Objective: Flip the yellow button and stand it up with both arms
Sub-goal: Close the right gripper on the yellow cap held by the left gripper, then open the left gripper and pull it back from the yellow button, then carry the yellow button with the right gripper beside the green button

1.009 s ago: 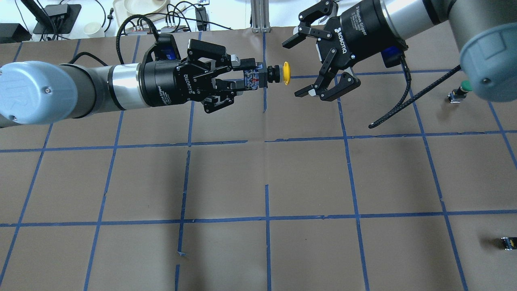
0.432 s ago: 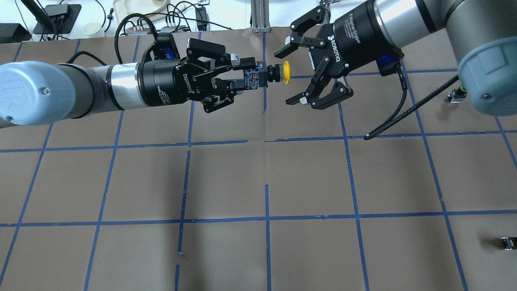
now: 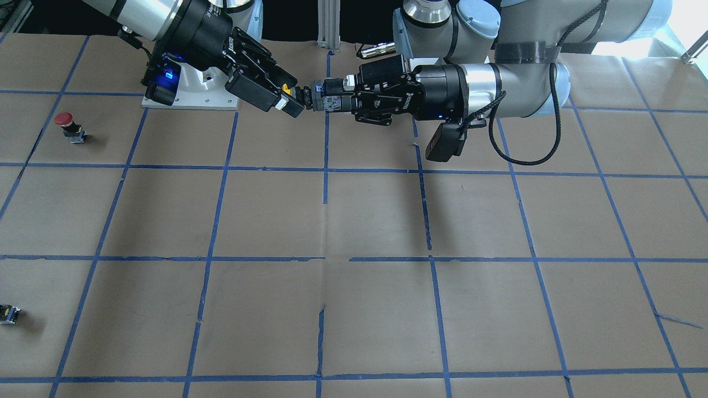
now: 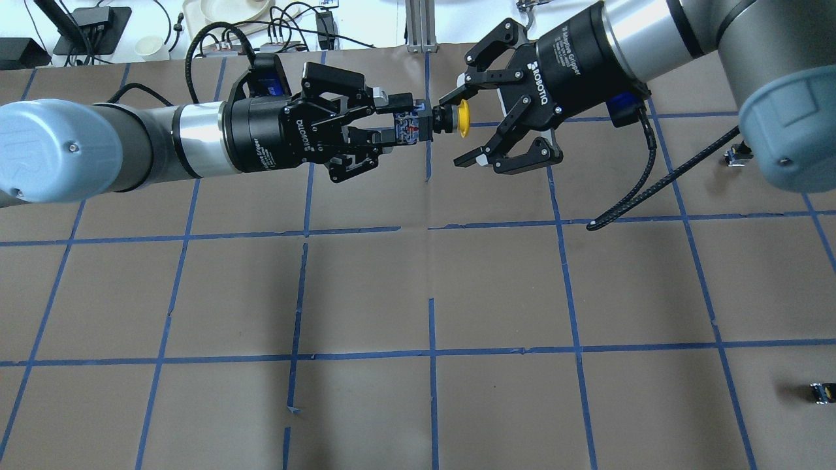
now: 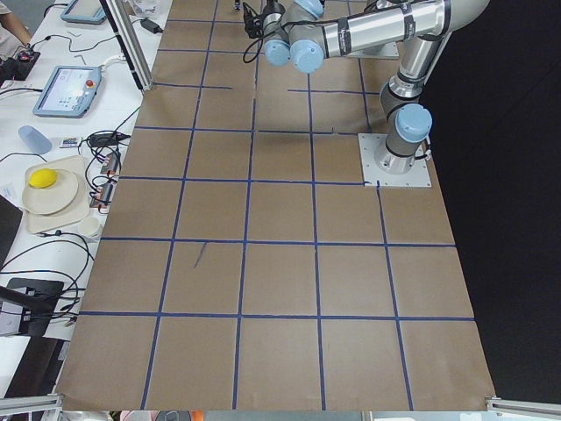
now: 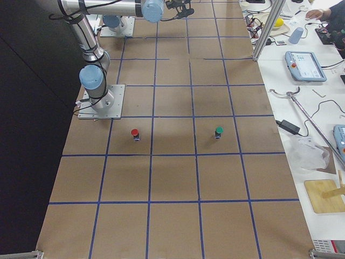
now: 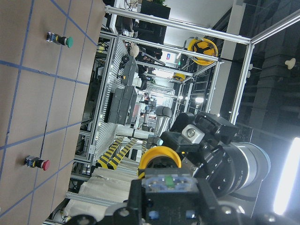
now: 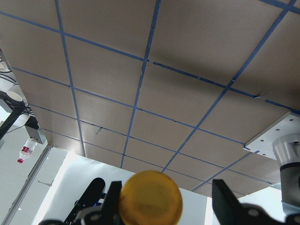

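- Handover step, mid-air over the far side of the table: left gripper (image 4: 400, 124) clamped on the body of the yellow button (image 4: 436, 121), cap facing the right gripper (image 4: 459, 129).
- Right gripper jaws wide, straddling the cap (contact unclear).
- Next, probably: right closes squarely on it, then left lets go.
- Containers: off-table tray (image 5: 66, 206) holds something yellow.

We see the yellow button (image 4: 450, 120) level, upper centre, body pinched in left gripper (image 4: 400, 125), right gripper (image 4: 460, 129) spread round cap (contact unclear)
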`<state>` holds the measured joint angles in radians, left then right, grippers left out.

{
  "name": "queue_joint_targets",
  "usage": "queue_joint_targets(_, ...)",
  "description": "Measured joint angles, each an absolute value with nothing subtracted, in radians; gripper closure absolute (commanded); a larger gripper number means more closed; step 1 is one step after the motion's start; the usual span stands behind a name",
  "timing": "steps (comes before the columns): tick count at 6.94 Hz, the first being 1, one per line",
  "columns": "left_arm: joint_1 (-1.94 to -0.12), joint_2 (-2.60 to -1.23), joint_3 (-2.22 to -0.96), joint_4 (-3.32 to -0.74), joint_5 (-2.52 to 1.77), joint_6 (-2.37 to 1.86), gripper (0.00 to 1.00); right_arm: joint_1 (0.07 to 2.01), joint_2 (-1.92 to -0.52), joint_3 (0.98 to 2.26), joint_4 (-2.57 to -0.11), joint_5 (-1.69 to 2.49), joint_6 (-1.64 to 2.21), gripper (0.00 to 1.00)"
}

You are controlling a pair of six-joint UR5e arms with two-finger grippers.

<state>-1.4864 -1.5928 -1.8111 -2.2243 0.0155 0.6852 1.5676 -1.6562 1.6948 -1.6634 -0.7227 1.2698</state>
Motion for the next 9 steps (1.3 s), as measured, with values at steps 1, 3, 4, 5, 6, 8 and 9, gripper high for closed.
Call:
queue_joint_targets(1, -1.487, -1.593, -1.812, -2.224, 0.016, 0.686, 0.81, 1.567, -1.655, 1.695, -1.664, -0.722, 1.269, 0.84)
queue_joint_targets(3, -1.486, -1.596, -1.811, -2.223, 0.025, 0.695, 0.01, 1.567, -1.654, 1.695, -1.663, -0.723, 1.269, 0.84)
queue_joint_targets(4, -1.486, -1.599, -1.811, -2.223, 0.033, 0.7, 0.01, 1.565, -1.654, 1.695, -1.663, -0.722, 1.269, 0.85)
queue_joint_targets(5, -1.486, -1.602, -1.81, -2.223, 0.038, 0.702, 0.01, 1.564, -1.654, 1.694, -1.663, -0.723, 1.269, 0.85)
queue_joint_targets(6, -1.486, -1.604, -1.805, -2.223, 0.042, 0.702, 0.01, 1.559, -1.651, 1.691, -1.664, -0.723, 1.268, 0.85)
queue_joint_targets(8, -1.459, -1.609, -1.787, -2.22, 0.122, 0.698, 0.01, 1.509, -1.64, 1.687, -1.671, -0.767, 1.176, 0.85)
queue_joint_targets(9, -1.426, -1.617, -1.775, -2.216, 0.204, 0.691, 0.01, 1.453, -1.637, 1.69, -1.663, -0.828, 1.048, 0.87)
